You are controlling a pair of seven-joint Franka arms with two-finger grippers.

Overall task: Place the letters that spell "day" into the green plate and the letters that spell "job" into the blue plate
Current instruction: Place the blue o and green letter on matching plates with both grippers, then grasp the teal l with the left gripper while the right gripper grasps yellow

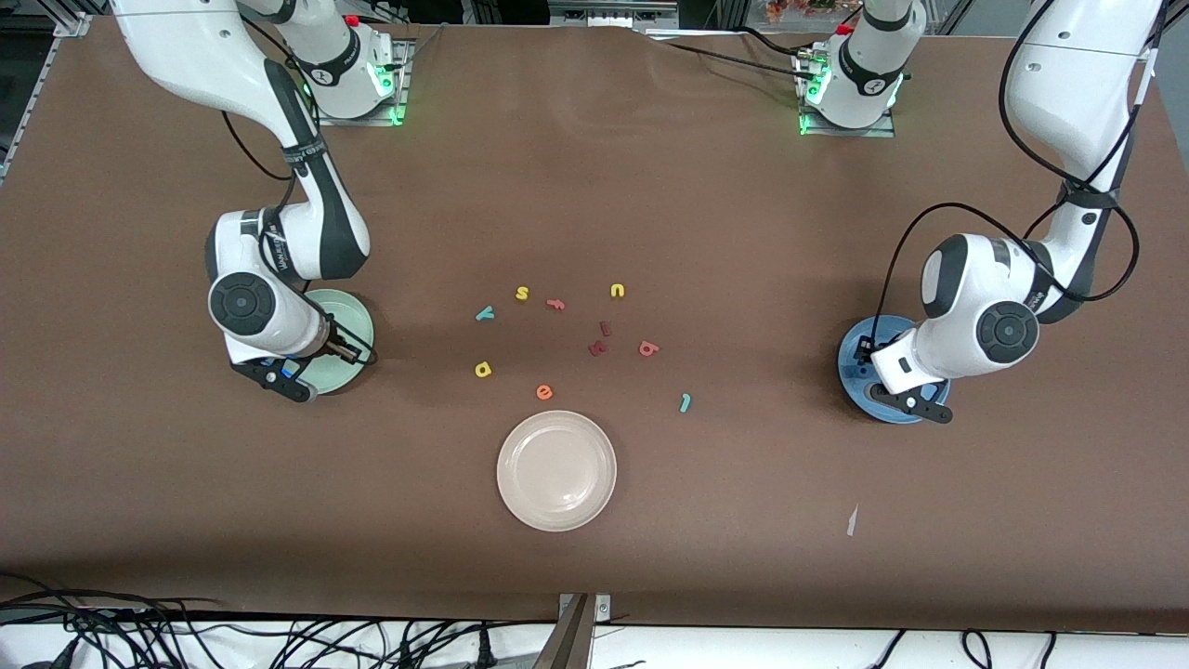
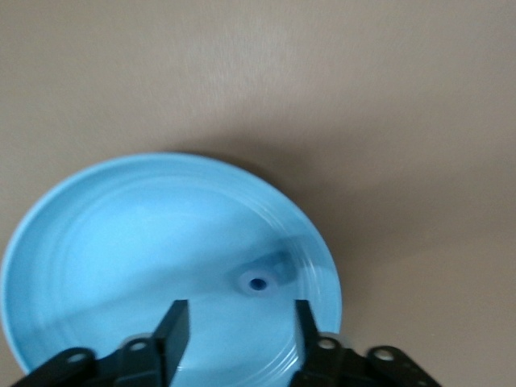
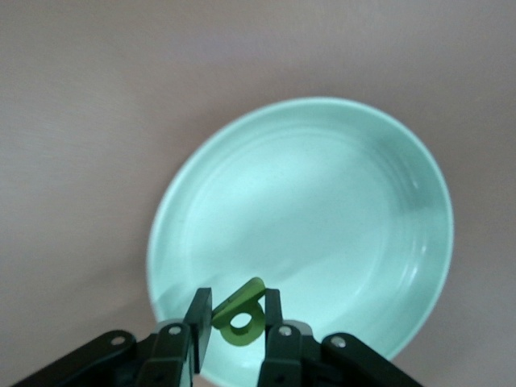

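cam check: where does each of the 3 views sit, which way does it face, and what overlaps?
Front view: high across the table, facing both arm bases; shows both arms, scattered letters, cream plate.
Left wrist view: on the left arm, looking down at the blue plate with the blue "b" in it; open left gripper shows.
Right wrist view: looking down at the green plate; right gripper pinches the green letter.
Shared: front view shows both plates.

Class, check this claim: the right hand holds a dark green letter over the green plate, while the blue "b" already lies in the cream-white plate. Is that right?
Not quite. The blue "b" lies in the blue plate, as the left wrist view shows. The right hand does hold the dark green letter over the green plate.
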